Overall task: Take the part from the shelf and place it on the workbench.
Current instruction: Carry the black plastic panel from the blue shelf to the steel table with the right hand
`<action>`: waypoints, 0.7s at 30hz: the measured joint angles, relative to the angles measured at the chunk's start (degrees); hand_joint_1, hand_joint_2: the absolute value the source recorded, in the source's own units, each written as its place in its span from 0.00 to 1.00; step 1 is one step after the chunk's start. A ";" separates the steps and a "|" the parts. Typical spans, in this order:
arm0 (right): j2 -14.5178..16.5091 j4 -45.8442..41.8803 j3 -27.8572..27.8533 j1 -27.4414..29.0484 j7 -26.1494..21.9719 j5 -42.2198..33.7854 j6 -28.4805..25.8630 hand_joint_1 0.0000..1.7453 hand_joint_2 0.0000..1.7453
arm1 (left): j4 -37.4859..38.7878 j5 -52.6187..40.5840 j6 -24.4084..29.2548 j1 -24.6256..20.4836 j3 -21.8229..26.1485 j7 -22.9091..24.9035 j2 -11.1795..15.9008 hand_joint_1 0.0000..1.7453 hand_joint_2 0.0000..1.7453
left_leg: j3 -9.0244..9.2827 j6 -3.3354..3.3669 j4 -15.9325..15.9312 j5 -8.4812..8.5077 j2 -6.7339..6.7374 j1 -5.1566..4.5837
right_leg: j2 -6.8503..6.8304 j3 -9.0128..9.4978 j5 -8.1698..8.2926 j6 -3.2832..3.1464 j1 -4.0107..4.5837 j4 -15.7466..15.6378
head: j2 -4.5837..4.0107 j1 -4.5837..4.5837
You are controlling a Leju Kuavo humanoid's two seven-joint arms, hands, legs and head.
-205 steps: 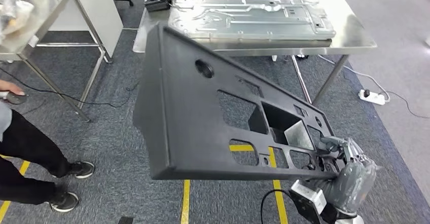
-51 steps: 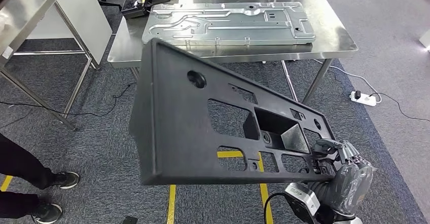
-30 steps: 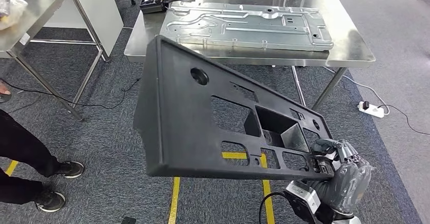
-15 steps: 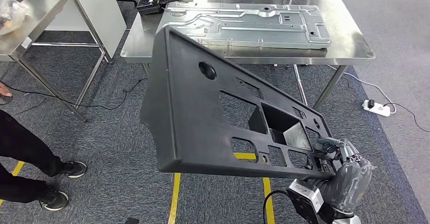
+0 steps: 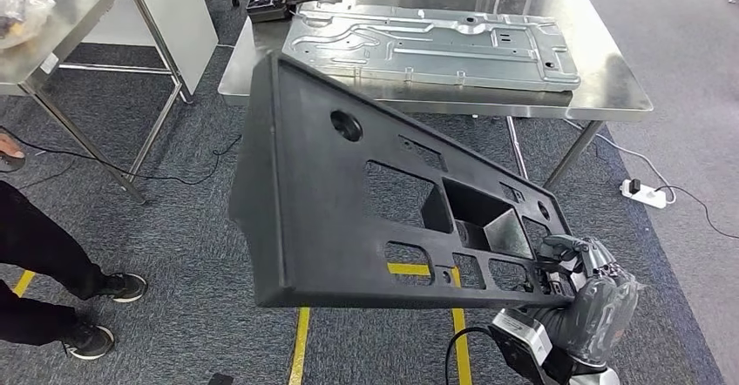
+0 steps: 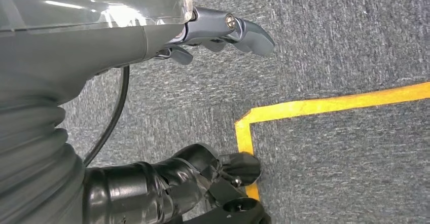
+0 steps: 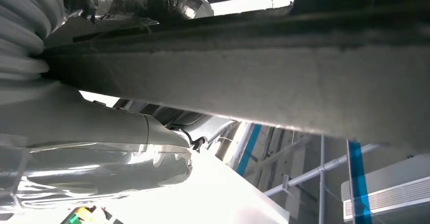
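While right hand grips part | steel workbench ahead | grey carpet

Even overhead light, sharp head view — right wrist view blown out white.

Part before workbench

Left hand hanging over grey carpet, fingers stretched out and apart, holding nothing. Yellow floor tape running across the carpet beneath it and bending at a corner. Thin black cable curving along beside the hand's grey ribbed cover.
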 joint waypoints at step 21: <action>0.26 -0.04 -0.12 -0.27 0.01 0.00 0.00 1.00 1.00 | 0.00 -0.02 -0.08 -0.01 -0.01 -0.02 0.02 0.00 1.00 | -1.35 -1.40 0.75 0.40 0.10 -0.40 | 0.11 6.05 2.44 -1.50 0.62 -10.86 | 0.01 -0.06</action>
